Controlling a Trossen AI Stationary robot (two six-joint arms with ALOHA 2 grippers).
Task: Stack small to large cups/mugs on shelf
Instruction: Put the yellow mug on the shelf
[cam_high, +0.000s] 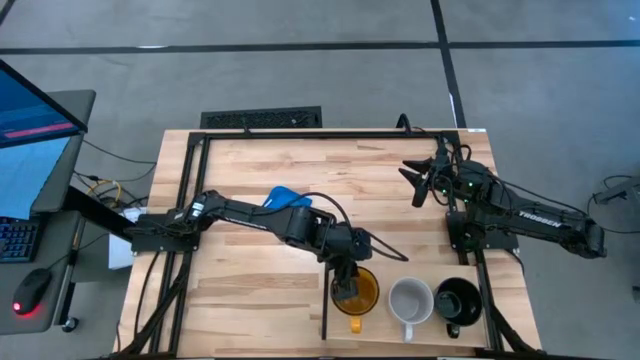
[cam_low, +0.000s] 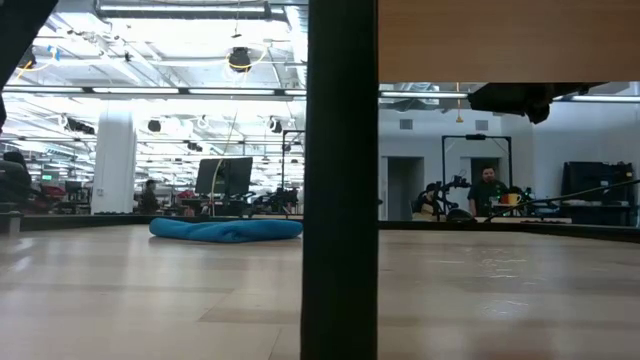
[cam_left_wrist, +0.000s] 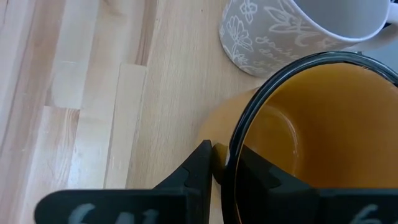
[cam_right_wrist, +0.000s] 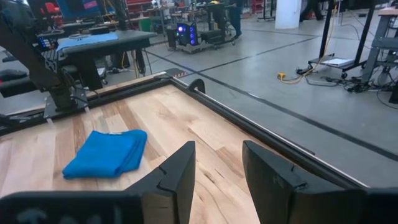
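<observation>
An amber-yellow mug (cam_high: 358, 292) stands in a row with a pale grey-white flowered mug (cam_high: 410, 300) and a glossy black mug (cam_high: 458, 300). They are on the wooden shelf (cam_high: 420, 262) at the near right, just right of a thin black divider strip (cam_high: 325, 305). My left gripper (cam_high: 347, 286) reaches in from the left and is shut on the amber mug (cam_left_wrist: 323, 124). The grey-white mug (cam_left_wrist: 292, 31) stands close beside it. My right gripper (cam_high: 420, 182) waits at the far right, open (cam_right_wrist: 217, 168) and holding nothing. My left gripper pinches the amber mug's dark rim (cam_left_wrist: 231, 149) on the side toward the divider. One finger (cam_left_wrist: 198, 163) is outside the wall and the other (cam_left_wrist: 258, 173) is inside the mug. The fingers slant down from above and from the table's left. The mug is upright, mouth up.
A folded blue cloth (cam_high: 285, 198) lies near the table's middle, and it also shows as the blue cloth (cam_low: 225, 230) and the blue cloth (cam_right_wrist: 107, 152) in the low and right wrist views. A black frame rail (cam_high: 330, 133) runs along the far edge. The divider post (cam_low: 340, 180) stands close in the low view.
</observation>
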